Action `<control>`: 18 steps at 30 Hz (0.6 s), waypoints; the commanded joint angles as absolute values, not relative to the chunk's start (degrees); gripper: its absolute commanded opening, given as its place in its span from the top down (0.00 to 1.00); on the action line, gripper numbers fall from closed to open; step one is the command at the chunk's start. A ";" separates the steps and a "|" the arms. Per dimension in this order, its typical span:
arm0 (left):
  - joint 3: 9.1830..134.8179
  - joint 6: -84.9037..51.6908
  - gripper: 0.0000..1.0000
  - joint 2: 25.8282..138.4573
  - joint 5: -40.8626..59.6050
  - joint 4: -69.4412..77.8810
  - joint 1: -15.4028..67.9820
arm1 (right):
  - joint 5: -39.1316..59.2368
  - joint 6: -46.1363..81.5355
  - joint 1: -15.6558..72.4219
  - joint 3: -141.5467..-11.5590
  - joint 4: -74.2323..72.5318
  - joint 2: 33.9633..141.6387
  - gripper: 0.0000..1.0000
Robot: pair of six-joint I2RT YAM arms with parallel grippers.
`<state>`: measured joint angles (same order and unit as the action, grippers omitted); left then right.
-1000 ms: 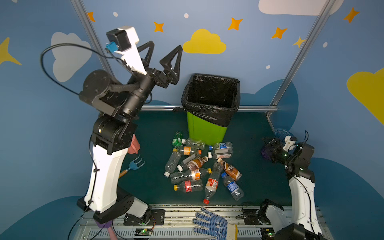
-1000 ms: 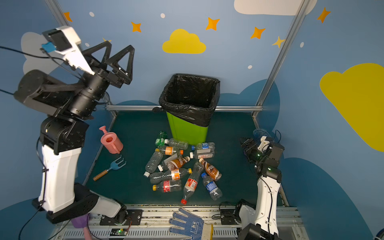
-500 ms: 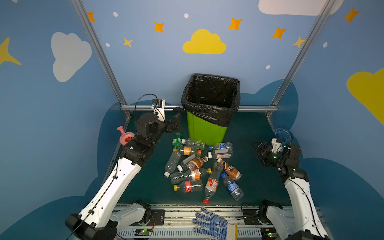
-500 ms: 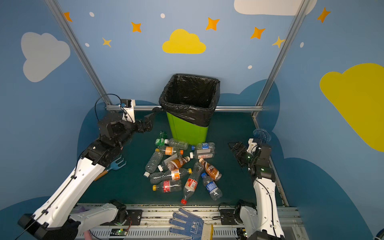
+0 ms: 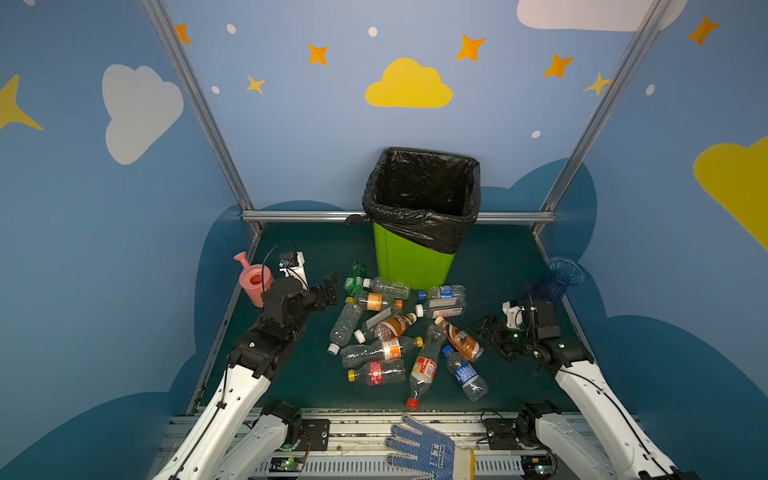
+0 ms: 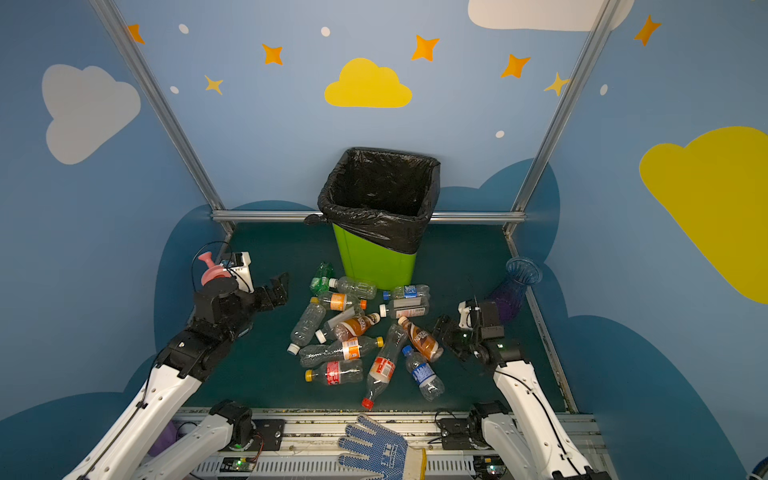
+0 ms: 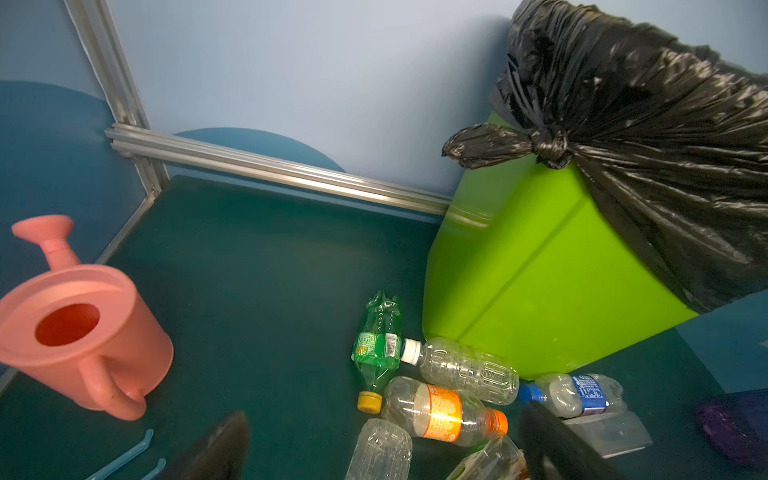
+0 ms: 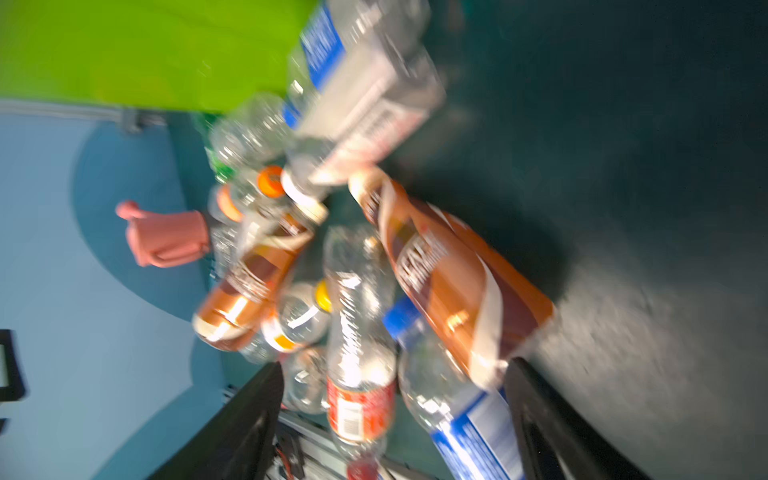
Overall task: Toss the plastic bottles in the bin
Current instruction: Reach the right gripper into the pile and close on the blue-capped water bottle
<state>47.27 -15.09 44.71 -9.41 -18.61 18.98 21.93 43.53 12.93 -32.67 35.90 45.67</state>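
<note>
Teal mat (image 5: 498, 266) under bottles (image 5: 388, 327); glove (image 5: 424, 451) in both top views only

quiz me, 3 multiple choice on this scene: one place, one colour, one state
1. The bin stands:
A) in front of the bottles
B) behind them
C) on its side among them

2. The watering can is:
A) yellow
B) white
C) pink

3. The left hand is:
A) open and empty
B) shut on a bottle
C) down in the bin

Answers:
1 B: in both top views its green wall rises upright beyond the pile.
2 C: the left wrist view shows a pink body and spout.
3 A: its jaws stand apart, holding nothing, just short of the pile.
</note>
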 commanded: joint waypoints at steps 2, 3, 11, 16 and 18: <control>45.37 -18.08 0.00 42.01 -9.66 -19.34 18.31 | 16.34 45.83 18.03 -29.49 40.79 41.12 0.19; 44.85 -18.20 0.00 41.71 -9.67 -19.42 18.22 | 15.80 46.45 19.41 -28.84 40.78 40.56 0.19; 42.82 -20.29 0.00 40.66 -11.07 -20.69 17.75 | 10.55 45.38 29.65 -27.51 39.29 44.40 0.16; 42.00 -20.51 0.00 39.16 -11.16 -21.44 17.18 | 7.94 44.14 34.03 -28.86 38.19 50.66 0.13; 41.59 -20.74 0.00 38.65 -10.99 -21.87 16.91 | 6.34 43.55 35.73 -30.17 38.58 53.22 0.13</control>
<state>42.15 -20.12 39.62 -10.07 -20.64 17.39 10.00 44.97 33.93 -27.94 38.54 51.18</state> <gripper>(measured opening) 0.998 0.870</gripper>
